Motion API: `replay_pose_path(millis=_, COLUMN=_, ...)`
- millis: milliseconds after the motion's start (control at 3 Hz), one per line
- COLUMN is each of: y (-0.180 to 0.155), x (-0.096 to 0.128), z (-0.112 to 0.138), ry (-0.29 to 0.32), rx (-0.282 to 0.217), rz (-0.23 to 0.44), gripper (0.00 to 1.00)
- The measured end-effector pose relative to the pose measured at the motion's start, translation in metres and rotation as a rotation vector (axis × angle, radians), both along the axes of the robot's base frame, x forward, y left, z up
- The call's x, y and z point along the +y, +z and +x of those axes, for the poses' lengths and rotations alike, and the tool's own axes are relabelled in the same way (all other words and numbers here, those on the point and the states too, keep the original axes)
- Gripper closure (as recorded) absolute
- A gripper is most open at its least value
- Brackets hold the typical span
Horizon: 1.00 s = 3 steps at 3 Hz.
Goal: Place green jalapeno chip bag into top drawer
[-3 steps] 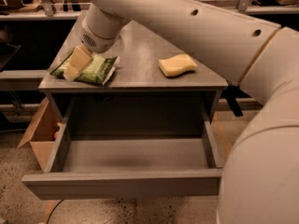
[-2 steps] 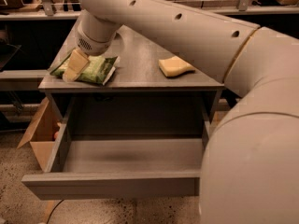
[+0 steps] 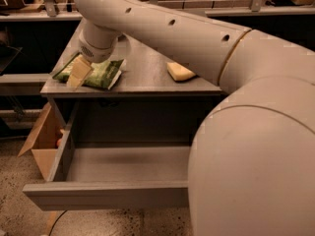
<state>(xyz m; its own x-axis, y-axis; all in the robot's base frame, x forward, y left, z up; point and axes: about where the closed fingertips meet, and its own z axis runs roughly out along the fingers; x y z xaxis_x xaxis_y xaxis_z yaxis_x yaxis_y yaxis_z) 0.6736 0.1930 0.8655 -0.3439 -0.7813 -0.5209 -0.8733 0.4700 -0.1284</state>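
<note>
The green jalapeno chip bag [image 3: 102,73] lies flat at the front left corner of the grey table [image 3: 147,82]. My gripper [image 3: 78,73] hangs from the wrist directly over the bag's left end, at or just above its surface. The top drawer [image 3: 106,194] is pulled out below the tabletop, and the part of its grey interior [image 3: 125,163] that shows has nothing in it. My arm's large pale body hides the drawer's right end.
A yellow sponge [image 3: 179,72] lies on the table to the right of the bag. An open cardboard box [image 3: 39,137] stands on the floor left of the drawer. Dark shelving runs behind the table.
My arm's body has swung in and now fills much more of the right side of the view. The gripper stays over the bag's left end, slightly lower. The bag has not moved.
</note>
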Motion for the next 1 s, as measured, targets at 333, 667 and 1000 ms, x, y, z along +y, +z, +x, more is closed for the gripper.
replay_pose_path(millis=333, y=-0.0091, x=-0.001, z=0.0034, ry=-0.008, rx=0.014, rz=-0.008, gripper=0.16)
replay_pose_path(millis=667, y=-0.0133, x=-0.0032, z=0.0048, ry=-0.01, rx=0.024, rz=-0.014, gripper=0.39)
replay_pose_path(millis=1000, y=-0.0154, x=-0.0075, z=0.0048, ry=-0.013, rx=0.032, rz=-0.012, gripper=0.63)
